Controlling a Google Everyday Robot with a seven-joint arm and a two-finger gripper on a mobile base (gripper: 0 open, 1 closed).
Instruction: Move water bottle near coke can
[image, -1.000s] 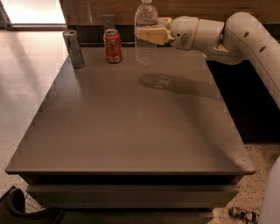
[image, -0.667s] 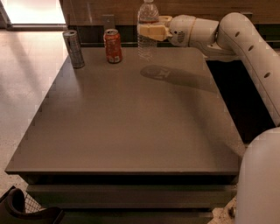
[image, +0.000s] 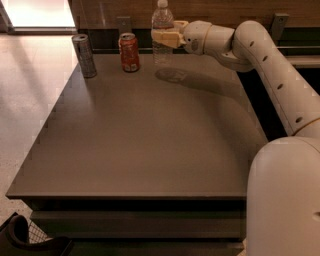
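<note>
The water bottle (image: 162, 20) stood upright in the air at the far edge of the worktop (image: 150, 145), just to the right of the coke can (image: 129, 52). The 2 did not touch. The tool (image: 160, 38) was clamped on the middle of the bottle, with its yellow fingers (image: 169, 39) pressed on the sides. The bottle's dark shadow (image: 171, 75) lay on the worktop below it.

1 second before, the bottle was a little more to the right. Now it had slid left, nearer to the coke can, and its shadow had slid back and left with it. The coke can was in the same spot as before.

The white arm (image: 272, 70) came up from the low right corner, bent near the top, and reached left along the back of the worktop to the bottle.

There was 1 bottle. There were 2 cans: the red coke can and 1 taller silver can (image: 84, 55), which stood well to the left of it. There was 1 arm with 1 tool.
</note>
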